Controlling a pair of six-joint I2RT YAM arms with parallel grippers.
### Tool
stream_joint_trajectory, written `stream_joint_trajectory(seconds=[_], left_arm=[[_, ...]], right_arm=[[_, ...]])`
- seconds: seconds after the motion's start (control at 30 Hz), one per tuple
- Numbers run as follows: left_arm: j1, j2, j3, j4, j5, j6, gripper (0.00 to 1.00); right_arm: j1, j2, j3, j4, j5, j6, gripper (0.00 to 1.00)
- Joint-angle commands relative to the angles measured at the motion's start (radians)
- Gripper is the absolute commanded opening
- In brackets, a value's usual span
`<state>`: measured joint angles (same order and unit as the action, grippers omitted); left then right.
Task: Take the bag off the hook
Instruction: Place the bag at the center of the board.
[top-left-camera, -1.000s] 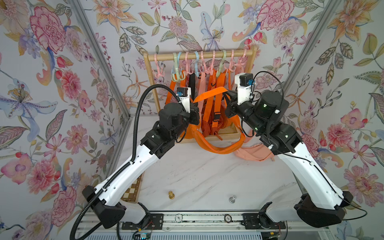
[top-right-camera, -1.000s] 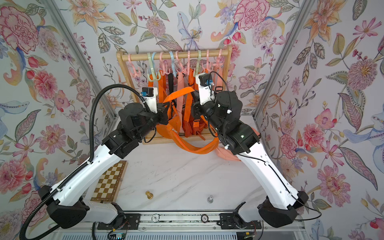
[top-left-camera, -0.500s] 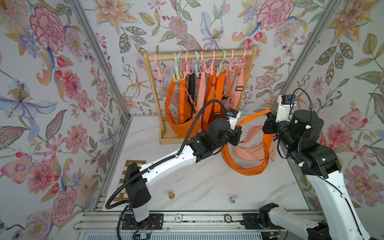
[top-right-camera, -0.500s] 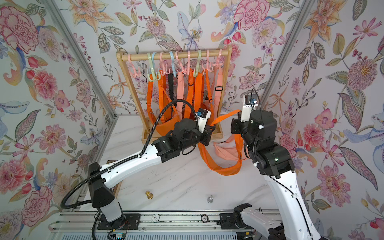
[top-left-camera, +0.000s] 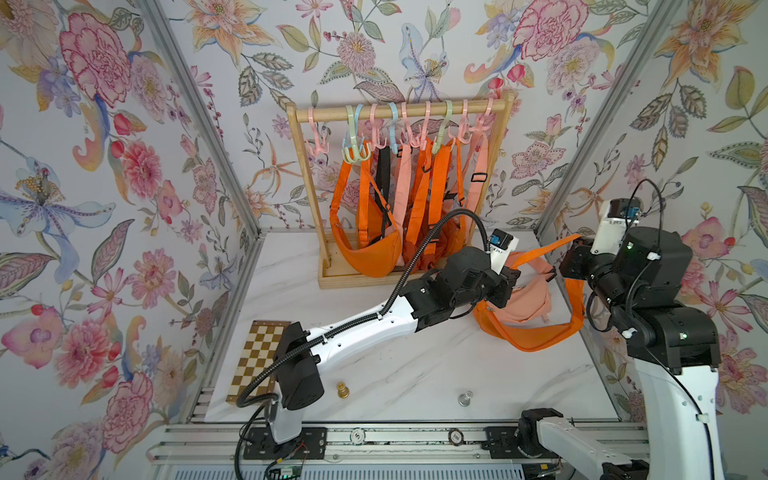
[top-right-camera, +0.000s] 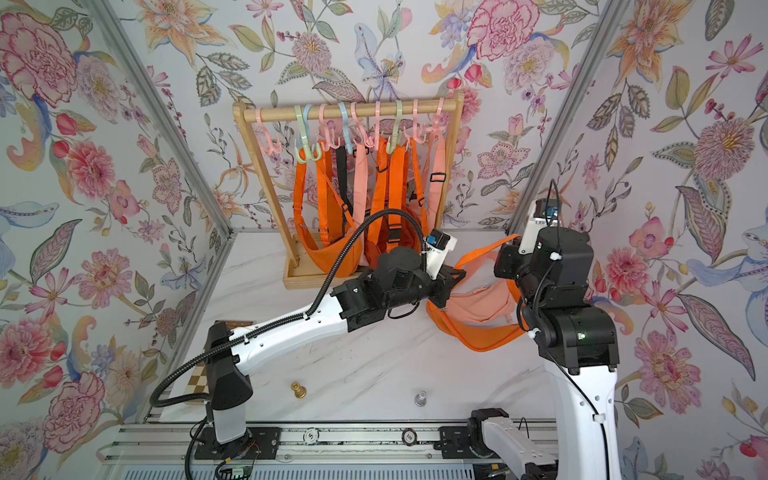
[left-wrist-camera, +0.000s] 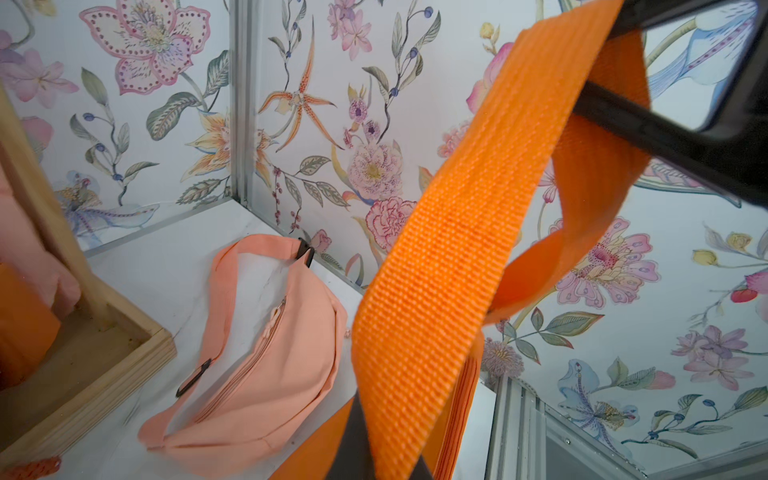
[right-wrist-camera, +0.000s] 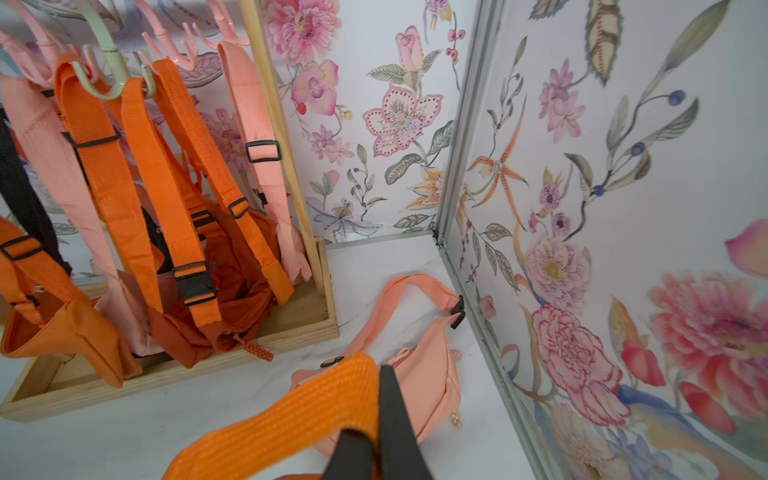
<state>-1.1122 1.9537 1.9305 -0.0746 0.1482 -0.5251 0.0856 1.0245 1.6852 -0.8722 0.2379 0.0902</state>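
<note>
a: where's the orange bag (top-left-camera: 540, 338)?
b: off the hooks (top-left-camera: 442, 129) and clear of the wooden rack (top-left-camera: 307, 178). it's out past the rack's right post, a bit nearer the camera. strap is up in the air, lower loop sags down to the tabletop (top-left-camera: 415, 365).
a: fingers?
b: left fingers (left-wrist-camera: 351, 449) are pressed together on the orange strap (left-wrist-camera: 436, 270), clear in the left wrist view. right fingers (right-wrist-camera: 390, 415) pinch the same strap further along. in both top views the strap climbs from the left ones to the right ones, both away from the rack.
a: anything under it?
b: a peach bag (top-left-camera: 530, 299) lies flat on the tabletop, just off the rack's base on that same right side, zip up. the orange loop curls round its near edge. touching or not, can't tell.
a: on the rack?
b: hanging bags (top-left-camera: 370, 253), orange and peach, plus one black strap, all on the hooks, bottoms down in the rack's base tray.
a: rest?
b: chessboard (top-left-camera: 259, 357) well in front of the rack's left post. gold chess piece (top-left-camera: 342, 390) and silver chess piece (top-left-camera: 465, 398) stand well in front of the rack, apart from each other.
</note>
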Motion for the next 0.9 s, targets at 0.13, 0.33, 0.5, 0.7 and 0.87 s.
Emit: stream_joint_trajectory(seconds=[0.13,0.33,0.5,0.7,0.87], left_arm=[[-0.001,0.157,0.143,-0.117,0.124,-0.059,0.00],[-0.001,0.208,0.222,-0.165,0.178,-0.080,0.00],[0.001,0.228,0.198,-0.140,0.191,-0.113,0.00],[0.060,0.305,0.228,-0.122,0.230,-0.168,0.00],[0.085,0.335,0.234,-0.103,0.263,-0.203,0.00]], right_arm=[[-0.192,0.082,0.050,0.076,-0.001,0.026,0.00],[-0.357,0.146,0.074,0.076,-0.217,0.091,0.00],[-0.383,0.179,-0.028,0.124,-0.250,0.105,0.00],[-0.386,0.290,-0.067,0.189,-0.315,0.153,0.00],[-0.365,0.283,-0.066,0.205,-0.272,0.153,0.00]])
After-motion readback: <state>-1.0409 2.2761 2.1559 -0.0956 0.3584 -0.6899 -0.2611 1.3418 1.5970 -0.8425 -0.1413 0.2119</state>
